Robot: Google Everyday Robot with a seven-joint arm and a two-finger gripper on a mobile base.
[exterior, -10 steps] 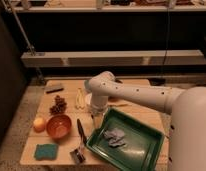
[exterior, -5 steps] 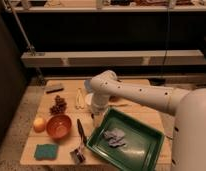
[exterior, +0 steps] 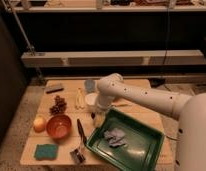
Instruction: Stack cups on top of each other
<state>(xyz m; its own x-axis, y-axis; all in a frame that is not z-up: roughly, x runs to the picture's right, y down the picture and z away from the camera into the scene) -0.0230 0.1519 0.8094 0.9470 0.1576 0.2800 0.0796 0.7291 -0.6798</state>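
Observed from above the table (exterior: 146, 85).

**Tool position.** The gripper (exterior: 98, 118) hangs at the end of the white arm (exterior: 141, 97), low over the wood, just beside the far left corner of the green tray (exterior: 146, 152). Whether it is open or closed, and whether it holds anything, cannot be told from here. Nothing is visibly raised off the table.

**Change over the last second.** The bend of the arm has moved slightly toward the tray side, and the gripper has come down a little toward the tray corner. No object on the table has moved.

**Task objects.**
- The white cup (exterior: 90, 102) stands just beside the arm, on the side away from the tray and near the banana (exterior: 80, 99).
- The pale blue-grey cup (exterior: 89, 85) stands behind it, toward the far edge.

**Other items.** The orange-red bowl (exterior: 58, 126), the dark-handled utensil with a shiny head at the near edge and the crumpled grey cloth (exterior: 115, 136) in the tray are not part of the task.

**Assessment.** No cup sits on another, so stacking has not begun. The small descent looks like a positioning move near the white cup, not a lift.
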